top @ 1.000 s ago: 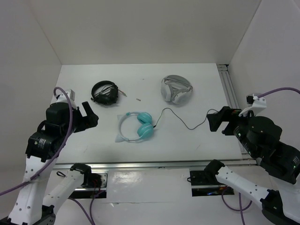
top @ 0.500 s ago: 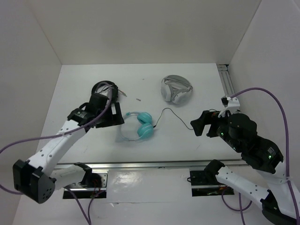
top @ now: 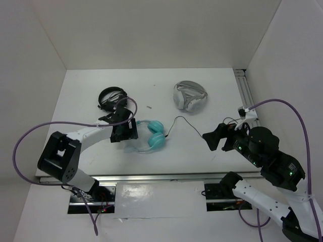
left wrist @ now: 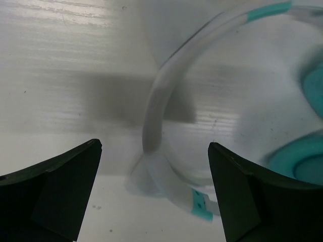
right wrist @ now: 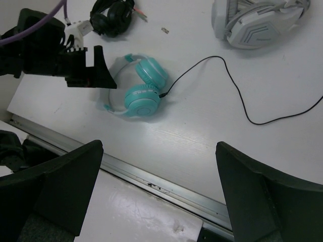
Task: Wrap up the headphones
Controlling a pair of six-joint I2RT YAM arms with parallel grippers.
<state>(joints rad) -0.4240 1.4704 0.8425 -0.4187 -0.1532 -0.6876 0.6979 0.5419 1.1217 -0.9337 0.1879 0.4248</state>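
The teal headphones (top: 150, 136) lie flat on the worktop (top: 151, 83) near its front middle, ear cups (top: 156, 134) side by side and the pale headband (left wrist: 153, 108) curving away to the robot's left. The thin black cable (top: 189, 126) leaves the nearer cup and trails loose to the right in a shallow wave. Its far end passes out of the right wrist view and cannot be traced. The left claw (top: 126, 132) hangs low over the headband with its fingers spread wide, one on each side of the band, gripping nothing. The right claw (top: 209, 142) hovers above the cable's right-hand stretch, also wide apart and empty. Wrapping is judged not yet begun, and the step in hand appears to be securing the headband. To do it well, the left claw should descend squarely so the band sits centred between the fingers, then close on the curved middle rather than the pointed tip, where it would likely slip. The right claw should take the cable close to the worktop on a straight run, keeping slack so the plug end is not dragged. A pair of black headphones (top: 112, 99) and a grey-and-white pair (top: 190, 97) lie further back, apart from the work.
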